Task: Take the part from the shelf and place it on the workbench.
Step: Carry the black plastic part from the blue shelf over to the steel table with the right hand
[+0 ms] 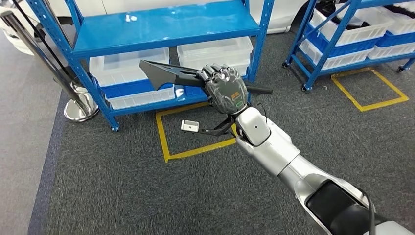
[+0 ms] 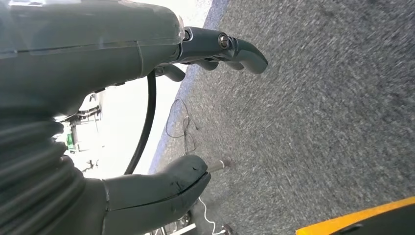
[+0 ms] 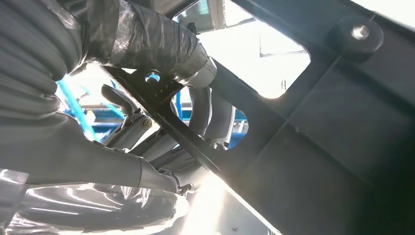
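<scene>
In the head view my right hand [image 1: 225, 88] grips a long flat black plastic part [image 1: 164, 74], held level in front of the blue shelf [image 1: 166, 27]. The part's broad end points left and a thin tip sticks out right of the hand. Seen from the right wrist, the black part [image 3: 313, 127] with its cut-outs lies across the picture, with my right hand's fingers [image 3: 147, 44] wrapped around it. Through the left wrist camera my left hand [image 2: 147, 98] hangs over grey carpet, fingers apart, holding nothing.
Clear plastic bins [image 1: 127, 68] sit on the blue shelf's lower level. A second blue rack [image 1: 352, 34] with white bins stands at the right. Yellow tape squares [image 1: 195, 132] mark the grey carpet. A chrome post base [image 1: 78, 105] stands at the left.
</scene>
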{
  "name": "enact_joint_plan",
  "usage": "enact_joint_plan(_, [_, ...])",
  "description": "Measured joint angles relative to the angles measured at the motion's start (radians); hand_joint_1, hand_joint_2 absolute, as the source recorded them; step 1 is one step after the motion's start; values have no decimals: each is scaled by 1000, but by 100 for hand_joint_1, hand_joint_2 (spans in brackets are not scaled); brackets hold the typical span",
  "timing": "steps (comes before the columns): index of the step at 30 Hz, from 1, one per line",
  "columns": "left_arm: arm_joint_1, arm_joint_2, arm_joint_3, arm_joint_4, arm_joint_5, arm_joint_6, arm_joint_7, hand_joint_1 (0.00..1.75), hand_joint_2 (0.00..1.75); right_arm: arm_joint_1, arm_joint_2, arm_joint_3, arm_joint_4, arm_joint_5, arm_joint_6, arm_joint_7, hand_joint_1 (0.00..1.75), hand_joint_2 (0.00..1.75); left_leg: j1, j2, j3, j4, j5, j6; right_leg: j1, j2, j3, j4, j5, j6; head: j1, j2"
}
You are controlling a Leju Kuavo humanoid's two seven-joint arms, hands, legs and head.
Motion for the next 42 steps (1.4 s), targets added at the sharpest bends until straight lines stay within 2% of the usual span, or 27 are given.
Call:
enact_joint_plan(2, [0,2,1,0,5,-1,-2,0,175,1,5,-4,3,1,0,-9,175,175,4,-2,-38,122,-91,-10,-1,0,-22,0,20,-4,0,0])
enact_joint_plan(3, [0,3,2,0,7,-1,-3,0,175,2,7,-6,4,1,0,-12,175,175,7,-2,-52,182,-119,-15,-2,0,-33,1,29,-2,0,0])
enact_joint_plan(4, [-1,4,2,0,7,-1,-4,0,175,3,9,-8,6,1,0,-14,175,175,9,-2,-51,216,-129,-19,-3,1,-44,2,37,0,0,0])
enact_joint_plan(5, [-1,4,2,0,8,-2,-5,0,175,5,10,-9,8,1,0,-14,175,175,12,-2,-31,212,-121,-22,-5,1,-53,2,43,4,0,0])
enact_joint_plan(6, [0,5,3,0,8,-3,-5,0,175,6,10,-10,9,1,0,-14,175,175,14,-2,11,167,-101,-25,-8,1,-60,4,49,9,0,0])
enact_joint_plan(7, [0,5,3,0,12,-5,-6,0,175,6,11,-12,10,-1,0,-18,175,175,17,-2,64,94,-84,-28,-10,1,-65,6,53,14,0,0])
enact_joint_plan(8, [0,4,1,0,25,-5,-7,0,175,4,12,-15,12,-4,0,-25,175,175,18,-4,113,26,-73,-27,-12,1,-69,9,56,19,0,0])
enact_joint_plan(9, [0,4,-5,0,48,-4,-9,0,175,1,14,-20,14,-7,0,-33,175,175,17,-7,144,-22,-65,-22,-12,1,-72,10,60,25,0,0])
enact_joint_plan(10, [-1,3,-16,0,80,-3,-13,0,175,-3,17,-24,17,-8,0,-42,175,175,15,-10,159,-49,-66,-16,-10,1,-75,11,63,31,0,0])
enact_joint_plan(11, [-1,2,-31,0,110,-1,-17,0,175,-4,18,-29,19,-7,0,-47,175,175,14,-13,160,-55,-66,-9,-8,2,-76,10,63,30,0,0])
enact_joint_plan(14, [-5,-1,-68,0,149,1,-23,0,175,-2,23,-40,22,0,0,-47,175,175,14,-13,156,-64,-61,3,-5,2,-78,6,69,6,1,0])
enact_joint_plan(15, [-6,-2,-75,0,151,0,-23,0,175,-2,25,-41,23,-1,0,-47,175,175,12,-13,154,-64,-59,7,-6,2,-79,3,75,9,1,0])
enact_joint_plan(17, [-8,-2,-86,0,153,-2,-24,0,175,-2,27,-43,27,-4,0,-46,175,175,11,-13,150,-64,-54,14,-8,2,-78,-5,86,25,1,0])
enact_joint_plan(23, [-8,-1,-101,0,155,-6,-24,0,175,-2,32,-46,40,-16,0,-46,175,175,1,-13,136,-57,-48,28,-16,2,-81,-20,104,62,1,0])
enact_joint_plan(25, [-7,-1,-102,1,155,-6,-24,0,175,-2,35,-46,43,-20,0,-47,175,175,-4,-13,133,-56,-46,34,-20,2,-83,-22,107,72,0,0])
enact_joint_plan(27, [-8,-1,-103,1,155,-6,-24,0,175,-2,36,-46,45,-20,0,-48,175,175,-2,-11,133,-63,-39,45,-22,2,-84,-20,106,80,1,0])
enact_joint_plan(29, [-8,-1,-103,1,155,-6,-24,0,175,-3,37,-48,46,-21,0,-48,175,175,2,-3,135,-73,-30,57,-22,4,-106,29,68,79,1,0])
enact_joint_plan(32, [-8,-1,-104,1,155,-6,-24,0,175,0,38,-50,50,-19,0,-45,175,175,-2,10,128,-75,-25,64,-17,8,-191,221,-33,72,1,0])
enact_joint_plan(33, [-7,-1,-104,1,155,-7,-24,0,175,2,39,-50,53,-18,0,-44,175,175,-4,15,126,-73,-25,64,-15,9,-208,264,-46,69,1,0])
enact_joint_plan(34, [-6,-1,-104,1,156,-8,-24,0,175,4,39,-51,55,-16,0,-44,175,175,-6,21,125,-71,-26,64,-13,9,-208,272,-41,65,1,0])
enact_joint_plan(35, [-6,-1,-104,1,157,-9,-24,0,175,5,39,-51,57,-15,0,-43,175,175,-7,28,124,-69,-27,63,-10,6,-185,234,-17,60,1,0])
enact_joint_plan(36, [-5,-1,-104,1,159,-10,-24,0,175,5,39,-51,57,-13,0,-44,175,175,-8,36,124,-66,-28,61,-6,-4,-146,167,14,52,1,0])
enact_joint_plan(38, [-4,-1,-103,2,164,-11,-24,0,175,2,41,-51,56,-6,0,-43,175,175,-12,50,123,-62,-32,52,7,-34,-80,43,54,37,1,0])
enact_joint_plan(40, [-2,0,-102,5,172,-12,-25,0,175,1,46,-51,54,0,0,-35,175,175,-14,64,124,-61,-33,41,17,-40,-66,6,57,27,1,0])
enact_joint_plan(42, [-2,2,-101,10,178,-13,-26,0,175,0,49,-50,54,2,0,-16,175,175,-13,76,126,-61,-36,28,12,-18,-68,-1,65,19,1,0])
